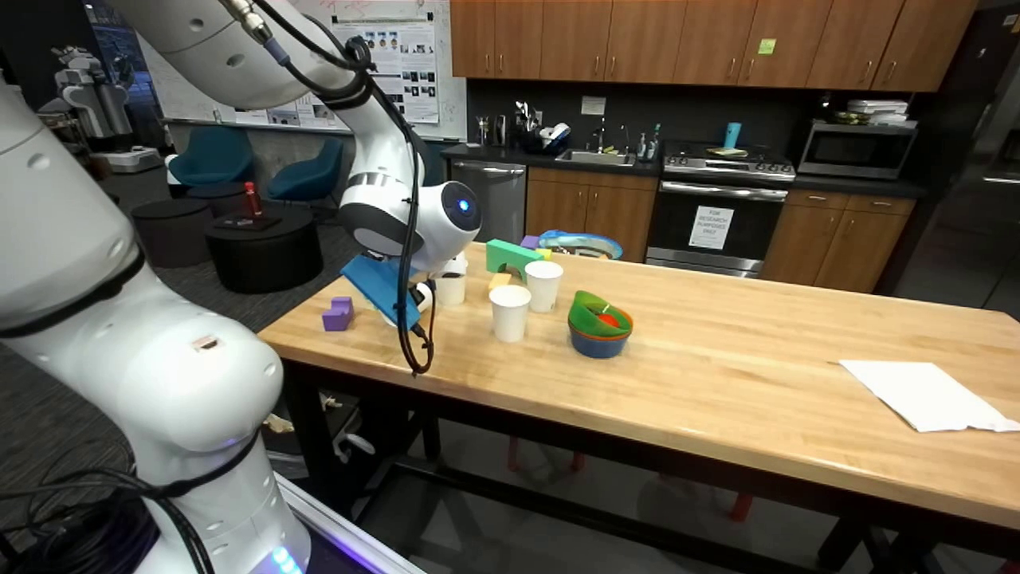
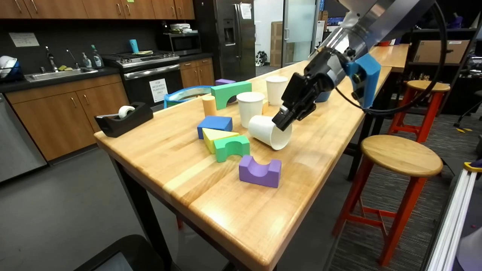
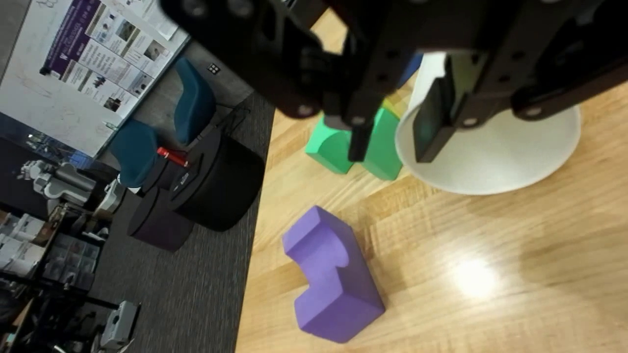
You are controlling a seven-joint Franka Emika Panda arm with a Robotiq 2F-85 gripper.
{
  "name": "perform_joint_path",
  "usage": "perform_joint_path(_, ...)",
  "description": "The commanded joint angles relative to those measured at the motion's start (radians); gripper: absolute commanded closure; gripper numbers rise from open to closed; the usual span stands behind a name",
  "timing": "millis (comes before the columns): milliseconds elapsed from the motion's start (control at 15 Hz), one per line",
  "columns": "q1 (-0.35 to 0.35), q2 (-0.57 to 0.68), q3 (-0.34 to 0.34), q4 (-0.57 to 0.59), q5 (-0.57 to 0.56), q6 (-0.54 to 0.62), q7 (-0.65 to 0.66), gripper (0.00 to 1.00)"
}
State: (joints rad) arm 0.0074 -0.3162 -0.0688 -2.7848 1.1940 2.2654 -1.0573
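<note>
Wrist view. At 10 o'clock, a poster (image 3: 113,54) with a purple banner; its print is too small and slanted for me to read. My gripper (image 3: 394,147) comes in from 12 o'clock, fingers spread apart, with the rim of a white cup (image 3: 495,157) showing in the gap. One finger overlaps the cup's mouth, the other stands outside it; whether either touches, I can't tell. The cup lies toward 3 o'clock, pale inner wall facing me. Purple notched block (image 3: 338,279) at 6 o'clock.

In an exterior view I read "FOR RESEARCH PURPOSES ONLY" on the oven sign (image 2: 158,90). The cup, plain white, lies on its side on the table (image 2: 226,210), mouth toward 4 o'clock, my gripper's tips at its 1 o'clock edge. An upright cup (image 2: 250,109) stands at 11 o'clock from it, a second at 12. Black tape dispenser (image 2: 130,122) at 9 o'clock, holding a white roll.

In an exterior view the same sign reads clearly. A blue cover (image 1: 381,288) on the arm blocks my sight of the fingers. Nested bowls (image 1: 599,347) sit at 4 o'clock from the upright cups: blue outermost, orange rim, green tilted on top with a small red object (image 1: 610,320) inside.
</note>
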Motion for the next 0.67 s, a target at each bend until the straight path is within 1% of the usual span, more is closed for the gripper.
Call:
perform_joint_path(0,0.003,0.005,0.03,0.0,0.033,0.026,-0.037,0.99)
perform_joint_path(267,0.01,0.008,0.053,0.0,0.034,0.043,-0.036,1.0)
perform_joint_path(333,0.012,0.01,0.058,0.0,0.035,0.05,-0.026,0.74)
perform_joint_path(400,0.011,0.012,0.061,0.0,0.019,0.044,-0.017,0.73)
perform_joint_path(533,0.011,0.014,0.067,0.0,0.024,0.052,-0.017,0.63)
perform_joint_path(600,0.009,0.016,0.068,0.0,0.022,0.055,-0.019,0.56)
